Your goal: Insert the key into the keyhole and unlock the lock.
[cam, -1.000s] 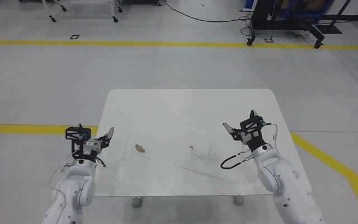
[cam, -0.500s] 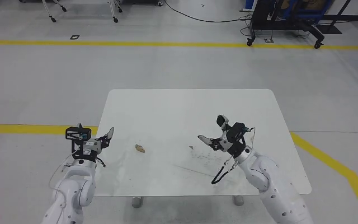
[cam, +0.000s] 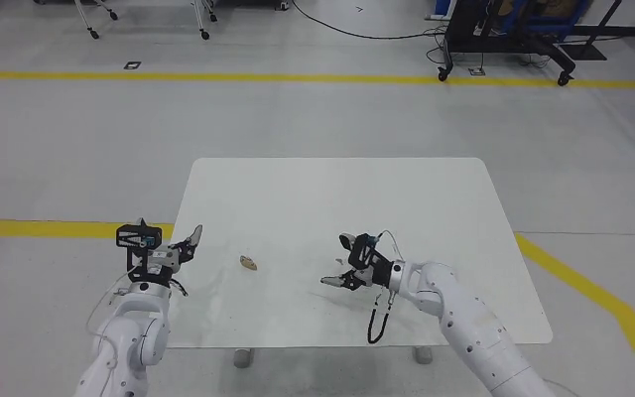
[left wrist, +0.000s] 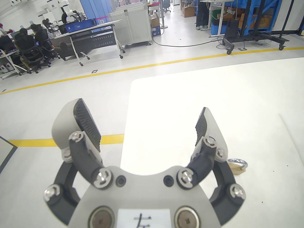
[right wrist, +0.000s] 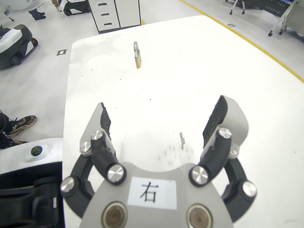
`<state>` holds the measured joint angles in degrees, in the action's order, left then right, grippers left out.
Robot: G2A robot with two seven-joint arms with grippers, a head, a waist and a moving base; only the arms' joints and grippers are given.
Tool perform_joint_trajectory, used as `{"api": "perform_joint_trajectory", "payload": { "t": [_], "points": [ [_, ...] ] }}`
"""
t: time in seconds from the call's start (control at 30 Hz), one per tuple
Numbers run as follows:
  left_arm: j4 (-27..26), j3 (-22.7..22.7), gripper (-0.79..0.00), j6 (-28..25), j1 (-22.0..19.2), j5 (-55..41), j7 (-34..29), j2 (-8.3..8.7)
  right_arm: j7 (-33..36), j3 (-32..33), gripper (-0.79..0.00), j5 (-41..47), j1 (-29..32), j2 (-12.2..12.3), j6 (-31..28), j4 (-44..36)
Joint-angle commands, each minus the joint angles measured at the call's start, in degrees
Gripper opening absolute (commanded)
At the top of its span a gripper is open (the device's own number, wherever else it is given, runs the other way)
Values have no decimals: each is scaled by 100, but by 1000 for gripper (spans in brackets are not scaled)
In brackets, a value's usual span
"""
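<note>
Key-pickup step, I judge: the wide-open, empty right end effector (right wrist: 163, 112) hovers over the key (right wrist: 182, 140), the lock (right wrist: 137, 56) at its nine o'clock, and should next lower and close.

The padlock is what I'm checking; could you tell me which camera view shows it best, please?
The right wrist view: the padlock lies whole and unobstructed, shackle and brass body distinct. In the left wrist view, the left gripper hides part of it. The top view shows a tiny speck.
</note>
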<state>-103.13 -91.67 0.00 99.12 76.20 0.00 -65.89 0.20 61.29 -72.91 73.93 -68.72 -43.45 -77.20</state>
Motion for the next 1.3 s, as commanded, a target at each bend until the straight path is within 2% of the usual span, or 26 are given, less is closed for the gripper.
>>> {"api": "perform_joint_trajectory", "payload": {
  "t": [0.0, 0.1, 0.2, 0.3, 0.33, 0.4, 0.6, 0.67, 0.7, 1.27],
  "points": [
    [0, 0, 0, 0, 0, 0, 0, 0, 158, -30, -231, -32, -65, 0, 6, 139],
    [0, 0, 0, 0, 0, 0, 0, 0, 427, -107, -219, -79, -165, -6, -12, 302],
    [0, 0, 0, 0, 0, 0, 0, 0, 454, -162, -265, -122, -253, -4, -150, 410],
    [0, 0, 0, 0, 0, 0, 0, 0, 485, -215, -271, -241, -315, -2, -160, 458],
    [0, 0, 0, 0, 0, 0, 0, 0, 507, -226, -296, -263, -334, -2, -141, 491],
    [0, 0, 0, 0, 0, 0, 0, 0, 550, -242, -413, -285, -377, -3, -101, 541],
    [0, 0, 0, 0, 0, 0, 0, 0, 689, -250, -453, -384, -463, 9, 15, 646],
    [0, 0, 0, 0, 0, 0, 0, 0, 799, -268, -625, -450, -499, 12, 58, 676],
    [0, 0, 0, 0, 0, 0, 0, 0, 815, -275, -785, -440, -511, 11, 72, 686],
    [0, 0, 0, 0, 0, 0, 0, 0, 294, 30, -785, -632, -211, 161, 105, 296]
  ]
}}
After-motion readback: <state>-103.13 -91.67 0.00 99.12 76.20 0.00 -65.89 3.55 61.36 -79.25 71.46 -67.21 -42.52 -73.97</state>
